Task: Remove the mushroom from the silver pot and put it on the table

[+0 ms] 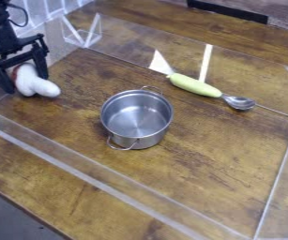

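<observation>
Gripper (13,67) down — jaws spread.

Brown plank table (209,159) with dark grain fills most of the view; clear acrylic walls (133,187) edge it, catching pale glare; white tiling (58,7) shows at top left; a dark strip (234,7) crosses the top; light is even.

The counter (209,178) is brown with dark lines. The pot (136,119) is shiny silver. The mushroom (37,86) looks white. The gripper (15,67) is black.
</observation>
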Robot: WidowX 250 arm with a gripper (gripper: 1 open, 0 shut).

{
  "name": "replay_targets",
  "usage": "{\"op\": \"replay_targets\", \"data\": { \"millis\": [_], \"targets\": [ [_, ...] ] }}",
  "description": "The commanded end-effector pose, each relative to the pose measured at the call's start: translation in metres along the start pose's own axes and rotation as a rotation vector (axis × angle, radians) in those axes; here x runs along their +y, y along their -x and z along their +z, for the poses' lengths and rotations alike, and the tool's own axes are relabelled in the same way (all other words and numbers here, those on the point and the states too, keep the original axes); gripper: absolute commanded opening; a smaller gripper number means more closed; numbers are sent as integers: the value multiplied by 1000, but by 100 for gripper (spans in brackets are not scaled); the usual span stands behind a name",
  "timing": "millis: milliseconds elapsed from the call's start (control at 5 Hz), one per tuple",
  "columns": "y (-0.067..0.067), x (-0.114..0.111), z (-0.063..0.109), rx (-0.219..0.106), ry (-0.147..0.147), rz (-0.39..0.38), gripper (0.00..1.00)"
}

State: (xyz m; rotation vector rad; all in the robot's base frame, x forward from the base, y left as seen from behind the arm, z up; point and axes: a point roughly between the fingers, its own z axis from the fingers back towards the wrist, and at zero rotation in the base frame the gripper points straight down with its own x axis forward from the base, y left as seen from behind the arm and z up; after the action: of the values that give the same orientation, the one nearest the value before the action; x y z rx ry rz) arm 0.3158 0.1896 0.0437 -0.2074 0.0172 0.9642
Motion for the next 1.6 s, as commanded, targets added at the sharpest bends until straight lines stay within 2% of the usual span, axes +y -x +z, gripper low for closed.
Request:
{"op": "replay_targets", "data": {
  "millis": [0,200,800,1000,1200,1400],
  "targets": [
    [-1,0,49,-110,40,37,100],
    [6,-2,61,-120,47,70,100],
    [3,-36,64,-141,55,36,100],
    [0,-44,87,-145,62,3,100],
    [-4,-52,107,-171,53,-52,100],
    [-4,-52,106,-185,42,-50,100]
  ]
}}
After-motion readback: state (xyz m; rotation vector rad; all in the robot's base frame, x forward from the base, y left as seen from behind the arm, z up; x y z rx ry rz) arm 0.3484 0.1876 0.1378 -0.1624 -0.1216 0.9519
